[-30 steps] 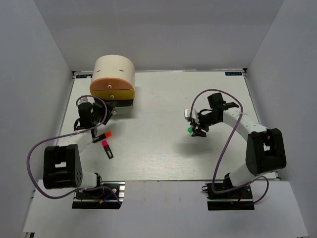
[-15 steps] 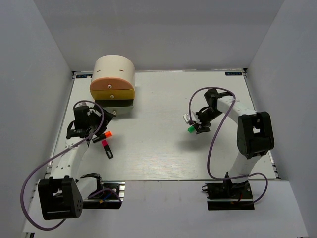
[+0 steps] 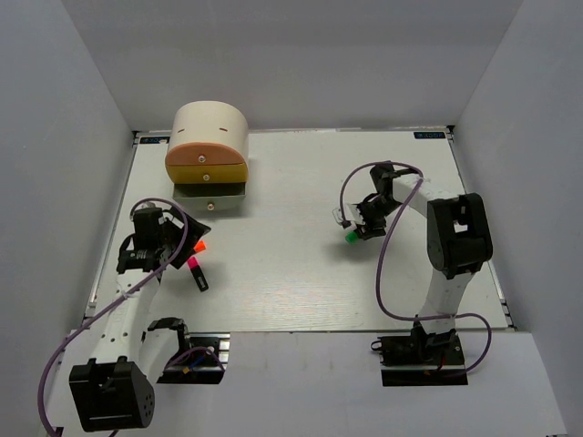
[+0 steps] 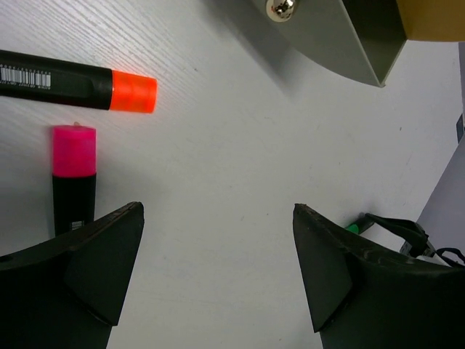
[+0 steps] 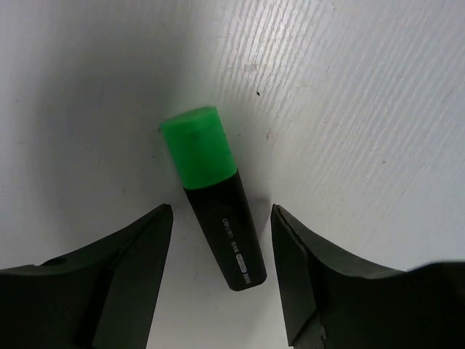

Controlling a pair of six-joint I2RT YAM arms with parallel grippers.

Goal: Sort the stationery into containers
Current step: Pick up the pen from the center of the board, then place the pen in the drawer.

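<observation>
The cream round cabinet stands at the back left with orange, yellow and a darker lowest drawer, which is pulled out; the drawer and its knob show in the left wrist view. The orange-capped marker and pink-capped marker lie in front of the cabinet. My left gripper is open and empty beside them. My right gripper is open, its fingers on either side of the green-capped marker without touching it.
The small white piece at the right gripper's left is part of the gripper. The white table is walled by grey panels at the left, the right and the back. The right arm's cable loops over the right side.
My left gripper has moved from the lowest drawer's knob back toward the near edge, beside the markers. My right gripper has come down over the green-capped marker.
</observation>
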